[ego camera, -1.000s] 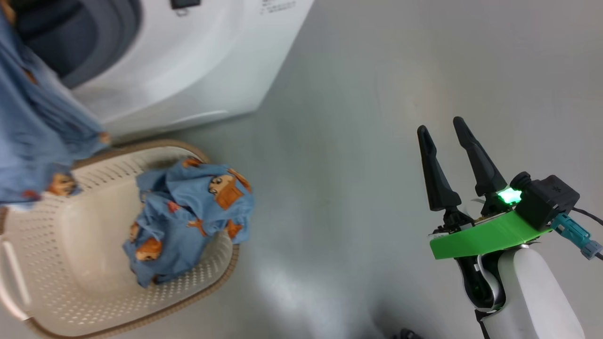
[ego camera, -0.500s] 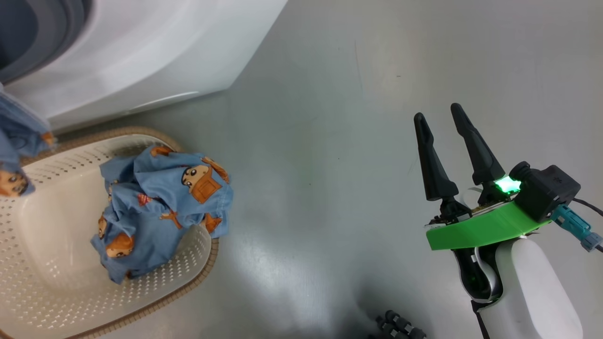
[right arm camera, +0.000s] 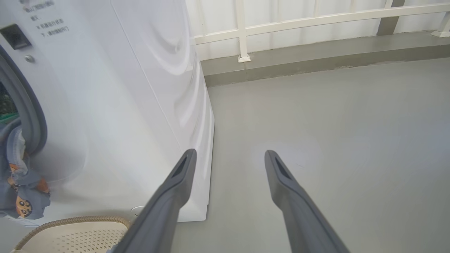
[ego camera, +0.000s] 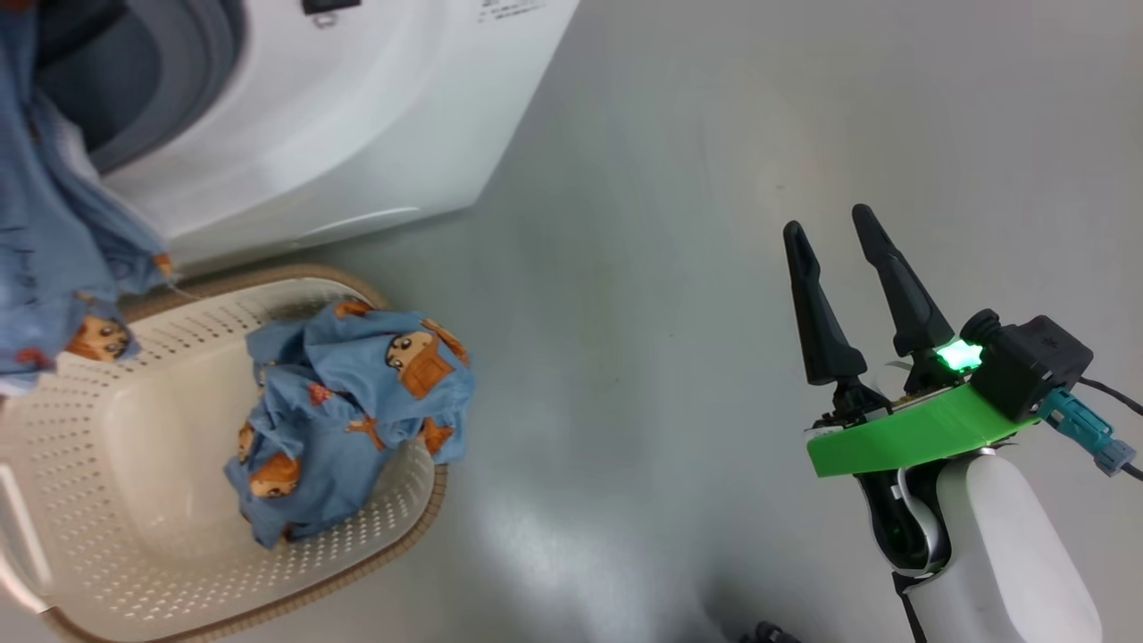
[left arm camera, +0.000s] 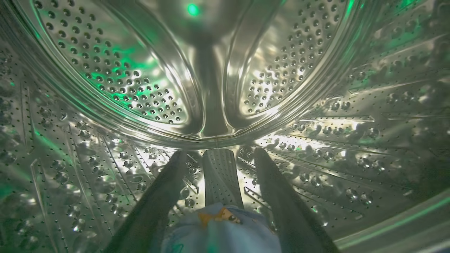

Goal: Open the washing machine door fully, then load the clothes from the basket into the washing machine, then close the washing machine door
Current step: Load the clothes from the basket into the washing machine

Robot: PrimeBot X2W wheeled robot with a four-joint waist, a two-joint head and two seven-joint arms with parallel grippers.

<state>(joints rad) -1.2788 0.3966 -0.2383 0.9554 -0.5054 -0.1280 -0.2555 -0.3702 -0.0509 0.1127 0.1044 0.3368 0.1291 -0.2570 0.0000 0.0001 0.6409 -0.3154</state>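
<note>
My left gripper (left arm camera: 220,153) is deep in the drum (left arm camera: 105,88). Its fingers are spread wide, with the tips short of the back wall and on either side of a paddle (left arm camera: 219,175) on the drum's floor, and open steel all round them. A garment (left arm camera: 218,232) lies between the finger roots. The view is too close there for me to say whether it touches them. From the head, blue cloth (ego camera: 54,250) hangs out of the machine (ego camera: 357,134) over the grey seal (ego camera: 179,80). The basket (ego camera: 375,545) sits just beside the machine's foot, and the cloth's lower edge hangs over its rear rim. The clothes (ego camera: 348,411) are bunched against the basket's right wall, spilling a little over that rim. My right gripper (ego camera: 828,223) is spread too, well apart from basket and machine, over open grey floor (ego camera: 670,268). Past the machine's far corner, a kerb and a white rail (right arm camera: 242,31) edge that floor.
</note>
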